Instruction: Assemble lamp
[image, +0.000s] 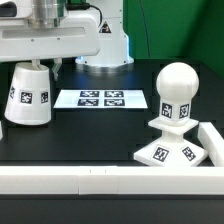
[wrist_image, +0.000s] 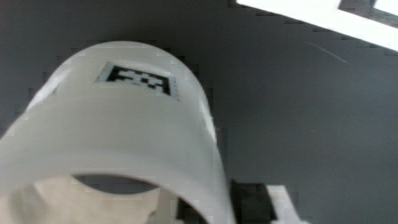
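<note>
The white tapered lamp shade (image: 30, 95) stands at the exterior view's left, narrow end up, with square tags on its side. My gripper (image: 42, 62) has closed on its top rim. In the wrist view the shade (wrist_image: 125, 110) fills the left half of the picture. My gripper (wrist_image: 222, 205) pinches the shade's wall at the opening: one dark finger (wrist_image: 260, 200) sits outside and the other shows inside the rim. The ball-shaped bulb (image: 176, 88) stands upright on the flat square base (image: 165, 153) at the exterior view's right.
The marker board (image: 100, 98) lies flat between the shade and the bulb. A white wall (image: 90, 180) runs along the front edge and turns up at the right corner (image: 210, 140). The arm's white base (image: 105, 45) stands behind.
</note>
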